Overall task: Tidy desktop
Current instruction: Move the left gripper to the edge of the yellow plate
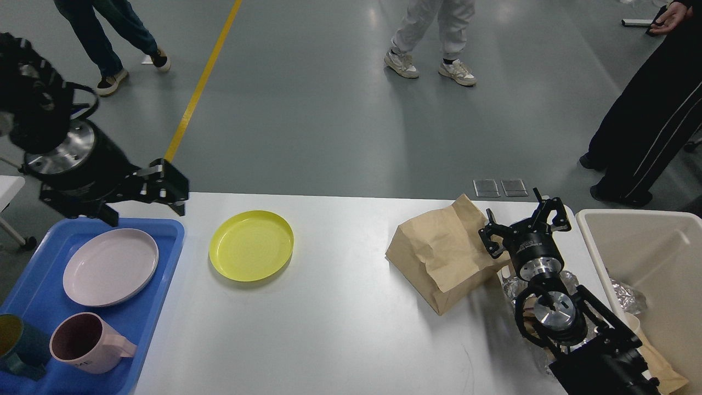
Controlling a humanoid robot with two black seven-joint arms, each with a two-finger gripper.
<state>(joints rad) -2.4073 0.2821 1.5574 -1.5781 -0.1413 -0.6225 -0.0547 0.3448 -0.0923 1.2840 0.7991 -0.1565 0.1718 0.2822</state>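
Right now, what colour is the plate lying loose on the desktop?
Yellow. The plate shows plainly in the head view, on the white desktop.

Pink mug (pixel 88 343) shows partial letters "ME", rest unreadable
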